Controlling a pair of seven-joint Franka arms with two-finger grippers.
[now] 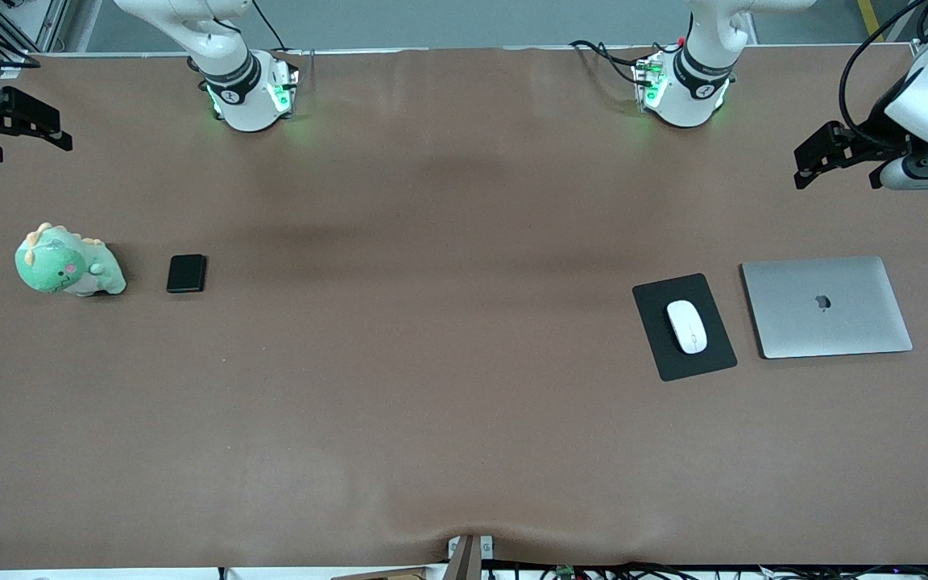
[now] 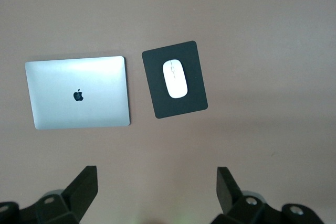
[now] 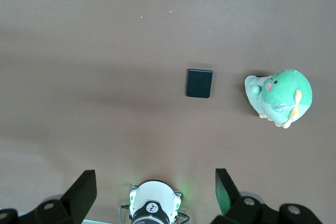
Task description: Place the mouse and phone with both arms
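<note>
The white mouse lies on a thin black mat toward the left arm's end of the table; it also shows in the left wrist view. The small black phone lies flat toward the right arm's end, and shows in the right wrist view. My left gripper is open and empty, high over bare table at its end; its open jaws frame bare table. My right gripper is open and empty, high over its end of the table.
A closed silver laptop lies beside the mat, toward the left arm's end. A green dinosaur plush sits beside the phone, toward the right arm's end. The two arm bases stand along the table's top edge.
</note>
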